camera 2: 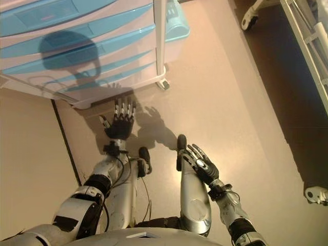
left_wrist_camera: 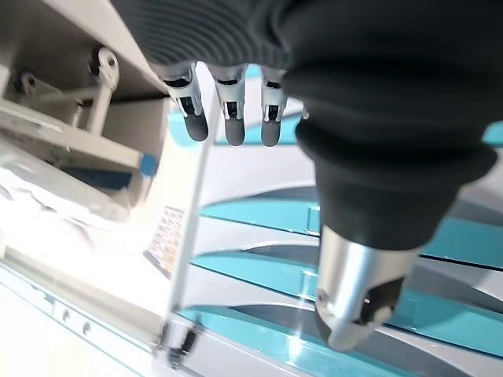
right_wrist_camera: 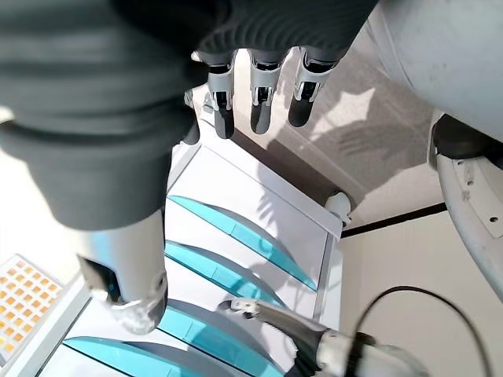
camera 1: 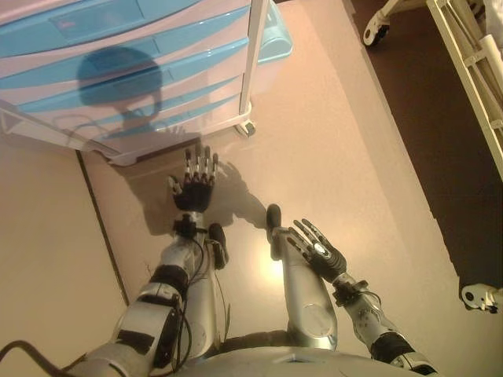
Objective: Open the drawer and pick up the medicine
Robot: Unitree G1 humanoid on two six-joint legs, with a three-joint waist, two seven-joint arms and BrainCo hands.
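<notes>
Reaching toward the drawer unit (camera 1: 134, 71) with straight, empty fingers, the left hand (camera 1: 193, 188) lines up for a handle; the right hand (camera 1: 321, 247) hangs relaxed, idle.

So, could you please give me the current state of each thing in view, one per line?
Drawer unit: all blue-fronted drawers shut, standing on castors on the floor.
Left hand: open, fingers straight, reaching toward the bottom of the unit, not touching it.
Right hand: open, fingers relaxed, low beside the robot, holding nothing.
Medicine: visible in both wrist views.
Bed frame: standing at the right edge, castor on the floor.
</notes>
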